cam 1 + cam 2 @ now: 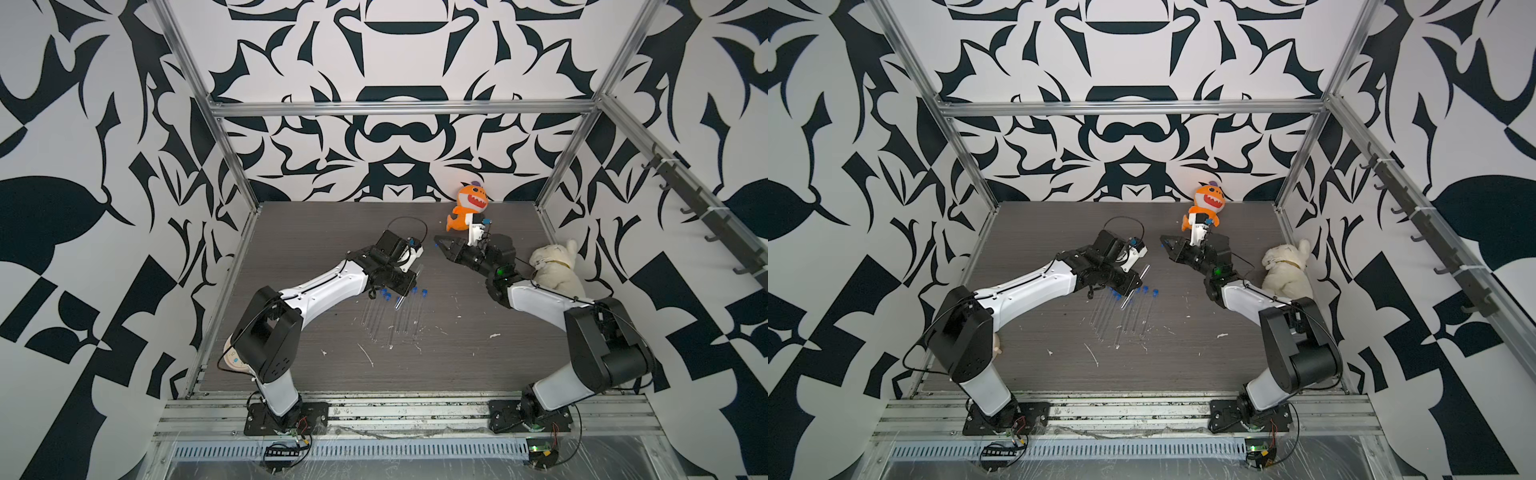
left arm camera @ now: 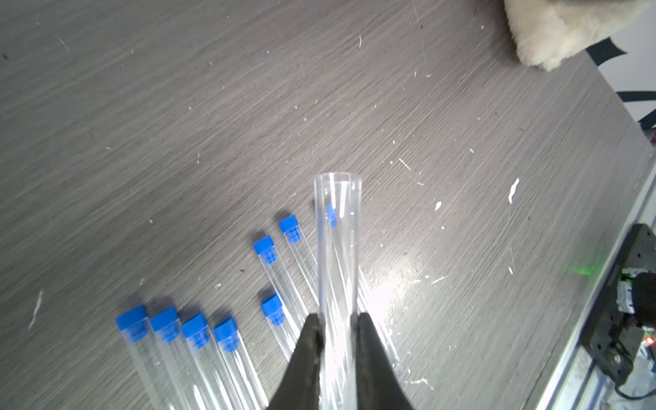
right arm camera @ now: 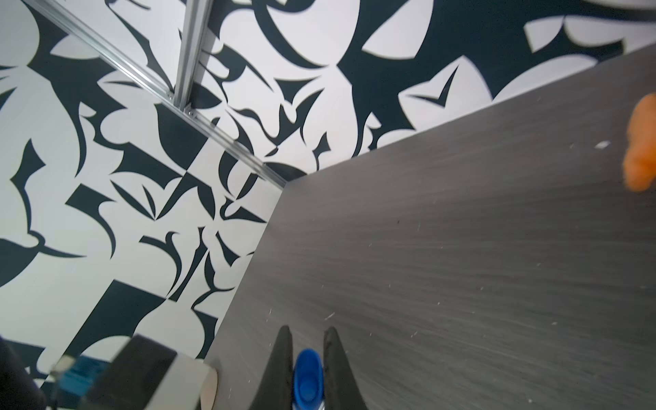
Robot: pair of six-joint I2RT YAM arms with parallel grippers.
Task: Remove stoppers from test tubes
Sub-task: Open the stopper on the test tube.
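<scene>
Blue stopper (image 3: 308,376) clamped in right fingers (image 3: 282,355), raised at far centre; left fingers (image 2: 312,333) clamped on the open test tube (image 2: 338,248), just above the stoppered tubes (image 2: 227,335) lying near-far on the worktop (image 2: 177,142), caps at far ends, so left arm is nearer.

My table (image 1: 316,232): a dark grey wood-grain top, shown in both top views. Near its middle, towards my left, clear tubes (image 1: 380,320) lie flat in a loose fan, roughly side by side, with their capped ends towards the far edge. The left wrist view shows eight, each with a blue stopper (image 2: 131,321) in its mouth; four lie close together in a row. An orange shark plush (image 1: 469,203) sits at the far edge, right of centre. A white plush (image 1: 555,266) lies at the right edge. White flecks (image 1: 365,355) are scattered over the near half.
</scene>
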